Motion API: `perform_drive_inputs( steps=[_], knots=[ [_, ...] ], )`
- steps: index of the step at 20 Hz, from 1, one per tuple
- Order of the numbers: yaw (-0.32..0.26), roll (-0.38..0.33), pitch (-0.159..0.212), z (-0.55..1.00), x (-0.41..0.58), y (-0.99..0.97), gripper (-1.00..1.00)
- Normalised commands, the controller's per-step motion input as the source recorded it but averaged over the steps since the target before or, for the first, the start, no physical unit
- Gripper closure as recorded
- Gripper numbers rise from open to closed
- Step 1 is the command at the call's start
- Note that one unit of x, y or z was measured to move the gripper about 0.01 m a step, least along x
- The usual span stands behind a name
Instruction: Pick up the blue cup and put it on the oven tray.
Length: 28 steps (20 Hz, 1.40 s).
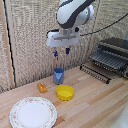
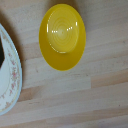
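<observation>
item: small blue plastic cup [image 1: 59, 75], on your wooden table, ungrasped. gripper [image 1: 61, 51] hovers above, fingers parted, empty. dark wire oven tray [image 1: 106, 60] bare (everything left).

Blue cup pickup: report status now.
Gripper open, empty, high above the table. Small blue plastic cup upright, untouched. Dark wire oven tray bare. Shallow yellow bowl beside cup, clear of the path.

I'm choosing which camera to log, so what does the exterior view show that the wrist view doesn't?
Only the exterior view shows the gripper hanging open above the blue cup, the oven tray jutting from the toaster oven, and a small orange object. The wrist view alone shows nothing extra, just a closer look. Both show the yellow bowl and the white plate on the wooden table.
</observation>
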Motion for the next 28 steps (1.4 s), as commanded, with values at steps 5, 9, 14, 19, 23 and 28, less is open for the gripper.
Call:
perform_drive_inputs(
  steps=[5,9,14,19,23,28],
  knots=[
    [-0.076,0.012,0.087,-0.13,0.621,-0.39,-1.00],
    [-0.079,0.023,0.104,-0.15,0.559,-0.46,-1.00],
    [-0.080,0.012,0.117,-0.14,0.433,-0.43,-1.00],
    [-0.026,0.000,0.080,-0.23,0.387,-0.31,-1.00],
    [0.000,-0.006,0.034,-0.31,0.295,-0.11,-1.00],
    [0.000,-0.021,0.039,-0.35,0.217,-0.10,-1.00]
  ],
)
